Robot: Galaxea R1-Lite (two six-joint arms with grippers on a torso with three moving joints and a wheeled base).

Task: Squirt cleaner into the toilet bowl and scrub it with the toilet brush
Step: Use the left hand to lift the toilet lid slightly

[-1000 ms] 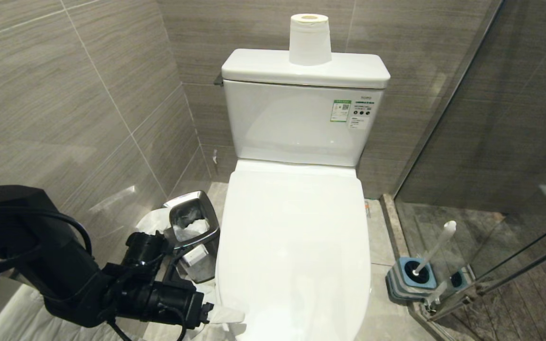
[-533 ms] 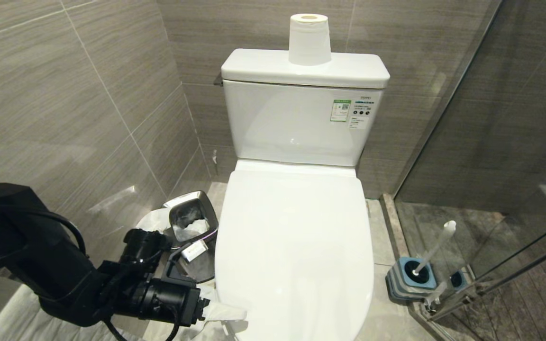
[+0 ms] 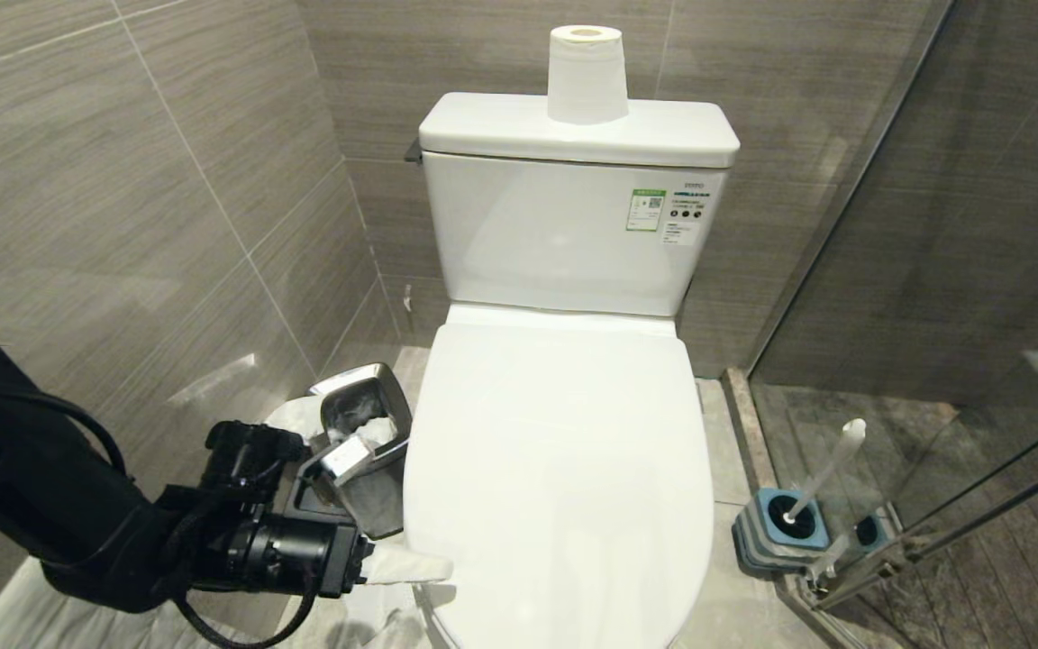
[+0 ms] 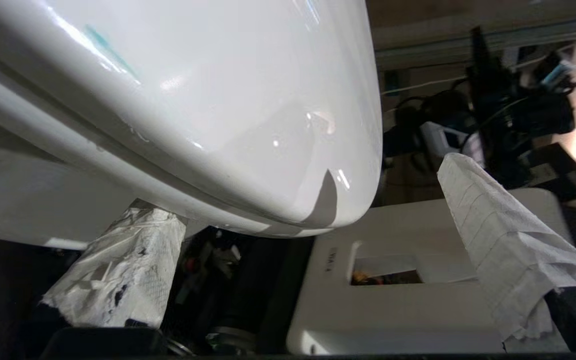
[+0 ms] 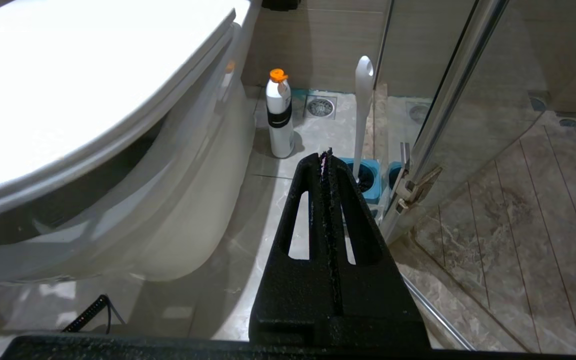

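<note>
The toilet bowl [image 5: 183, 200] stands under its closed white lid [image 3: 555, 469], so its inside is hidden. A thin teal smear of cleaner [image 4: 105, 45] marks the lid. My left gripper [image 3: 384, 514] is open at the lid's left front edge. Its tissue-wrapped fingers [image 4: 493, 250] straddle the rim and hold nothing. The toilet brush [image 3: 830, 469] stands in its blue holder [image 3: 785, 532] on the floor to the right, by the glass. My right gripper [image 5: 325, 157] is shut and empty, low beside the bowl and pointing toward the brush handle [image 5: 362, 110].
A steel waste bin [image 3: 366, 424] with paper in it stands left of the toilet, just behind my left gripper. A paper roll [image 3: 587, 72] sits on the tank. A white bottle with an orange cap [image 5: 279, 115] stands on the floor beside the bowl. A glass shower door [image 3: 978, 361] closes the right side.
My left arm has risen a little and its wrist has rolled, lifting one finger toward the bin. It stays open. The lid and the brush have not moved.
</note>
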